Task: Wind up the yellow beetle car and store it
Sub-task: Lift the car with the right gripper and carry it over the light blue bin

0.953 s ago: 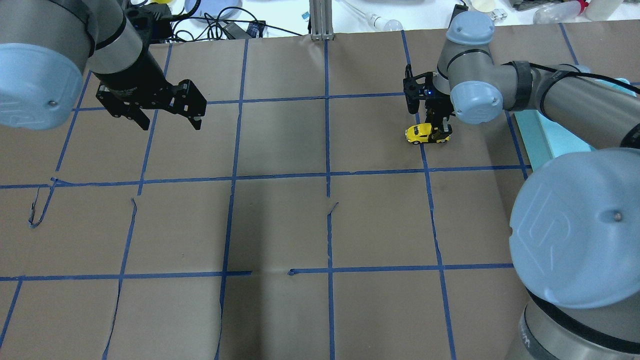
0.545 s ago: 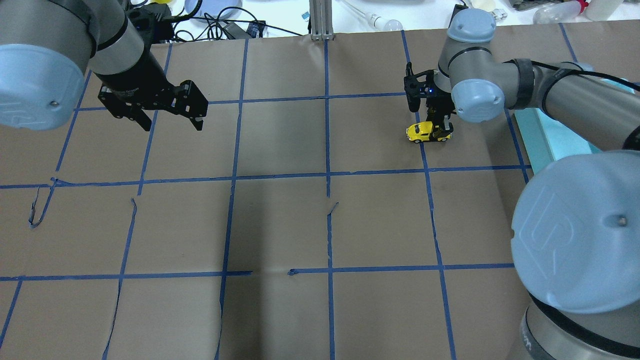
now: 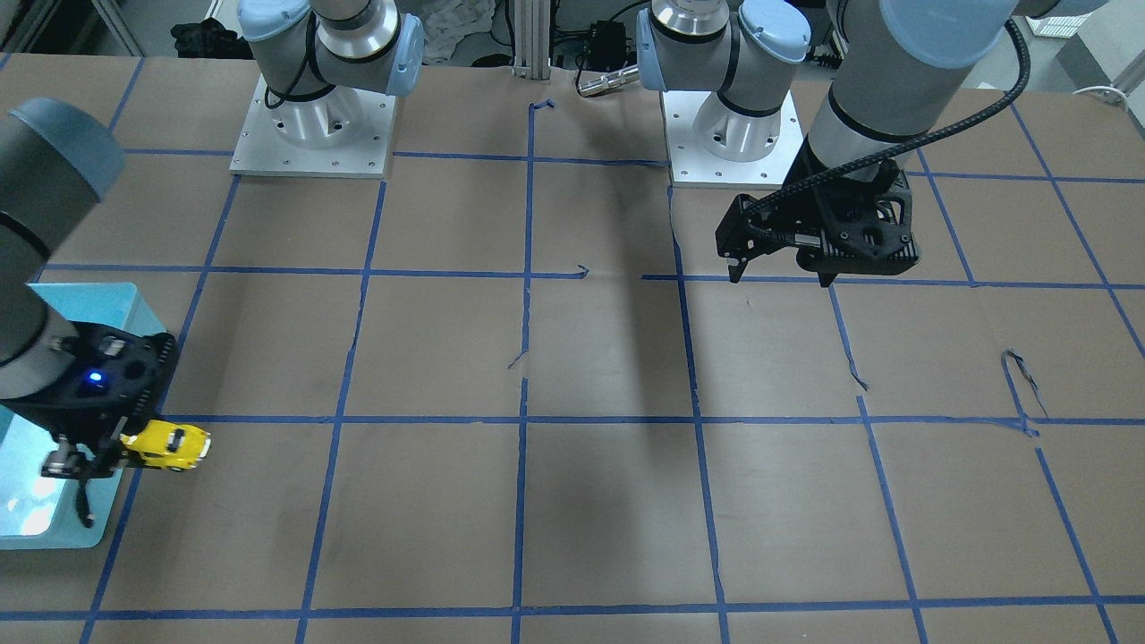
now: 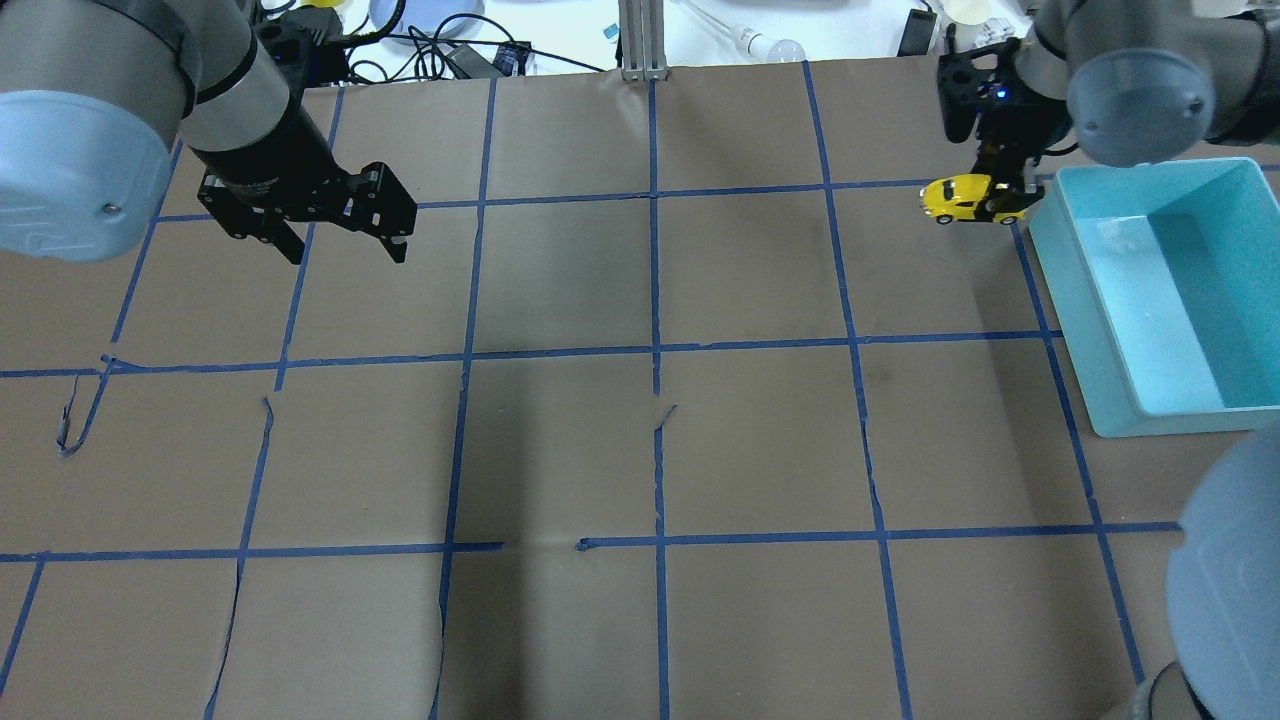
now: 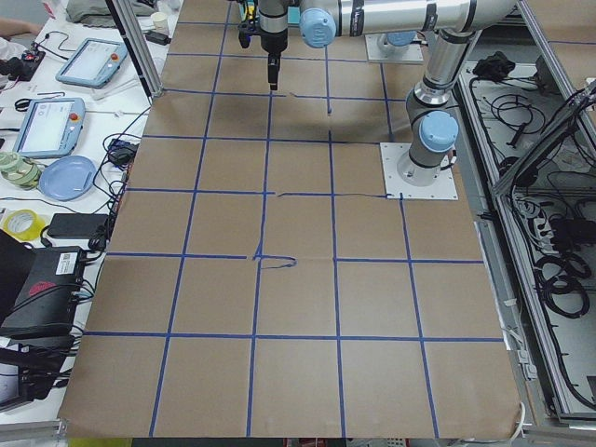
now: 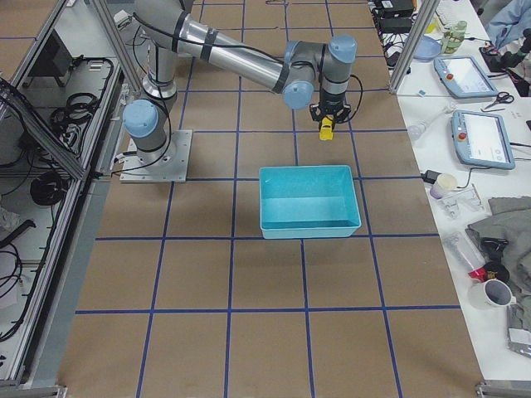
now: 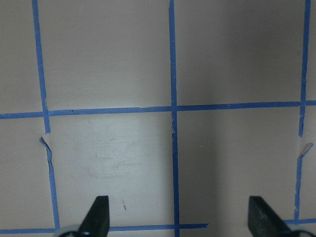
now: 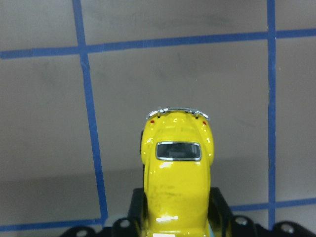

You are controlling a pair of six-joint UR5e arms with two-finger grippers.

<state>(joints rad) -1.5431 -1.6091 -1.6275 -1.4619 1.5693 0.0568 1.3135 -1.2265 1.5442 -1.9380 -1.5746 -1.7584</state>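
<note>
**A:** The right pincer [image 4: 1003,203]: what does it have?

**B:** Your right pincer is clamped on the car [image 4: 958,197]. In the wrist view you see its dark fingers [image 8: 220,210] pressed against both flanks of the yellow body, with the small window and chrome bumper pointing away from the camera.

**A:** And where is the car?

**B:** It is at the far right of the bench [image 4: 560,450] in your overhead view, just beside the far left corner of the teal bin [image 4: 1180,420]. It is outside the bin, not over it. From the right-end camera you see it hanging beyond the bin's far wall, over brown paper. It sits level and sticks out sideways from the pincer, away from the bin. It looks lifted off the bench, though I cannot be sure of the gap.

**A:** What about the left arm?

**B:** Your left pincer [image 4: 345,250] hovers on the opposite side, well apart from the car and bin. It is spread wide with nothing between its fingers [image 7: 98,217]. Its wrist camera shows you only bare paper and blue tape [image 4: 655,300].

**A:** Is anything in the bin?

**B:** You can see only its pale floor.
</note>
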